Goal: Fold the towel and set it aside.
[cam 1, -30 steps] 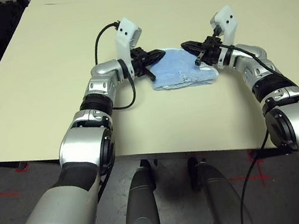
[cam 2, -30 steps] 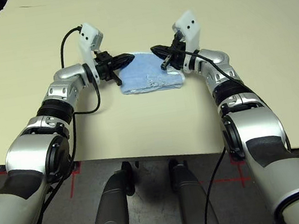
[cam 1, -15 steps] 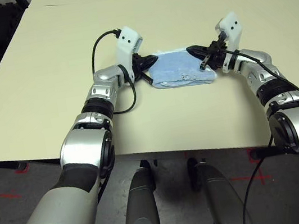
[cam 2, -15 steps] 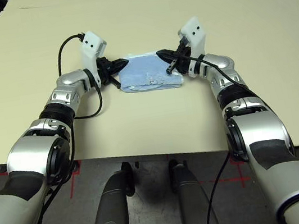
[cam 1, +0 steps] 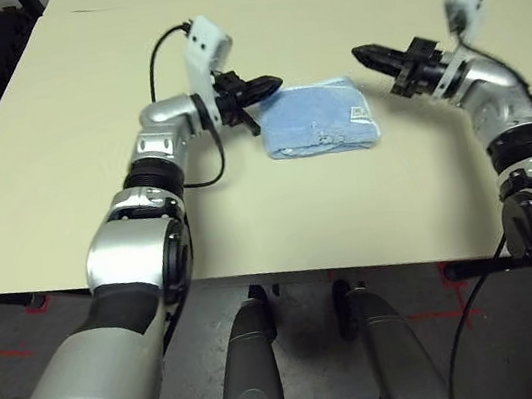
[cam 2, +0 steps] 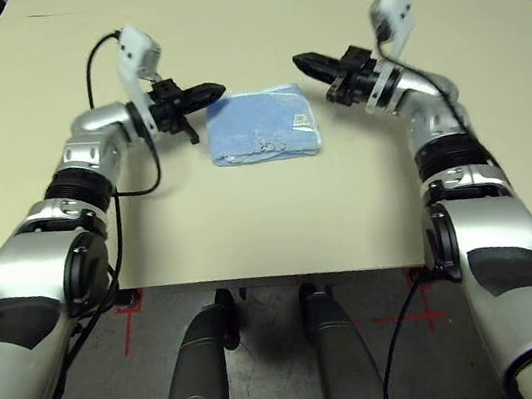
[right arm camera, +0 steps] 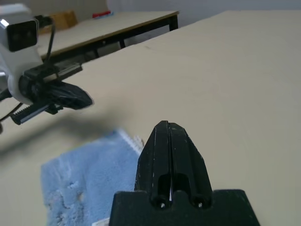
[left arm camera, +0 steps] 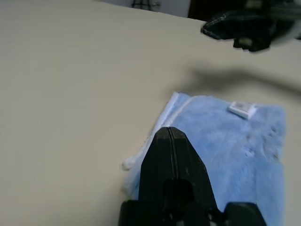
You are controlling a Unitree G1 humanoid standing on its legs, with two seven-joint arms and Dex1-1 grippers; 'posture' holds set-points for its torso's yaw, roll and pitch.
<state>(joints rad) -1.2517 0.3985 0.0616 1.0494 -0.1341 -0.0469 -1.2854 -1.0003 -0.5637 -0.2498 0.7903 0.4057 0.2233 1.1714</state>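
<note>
Towel (cam 1: 317, 119) lies folded into a compact light-blue rectangle near the middle of the counter (cam 1: 317, 9), its little white tag on the right end and white stitched edging along the far side. The left claw (cam 1: 263, 85) hangs just off the towel's far-left corner, fingers pressed together and holding nothing; the right claw (cam 1: 371, 53) hovers well apart to the far right, likewise pressed together and empty. Terry like this is probably light, soft and floppy, so the stack would likely sag or unfold if pinched by one layer; gripping through all layers at the short ends looks safest.
</note>
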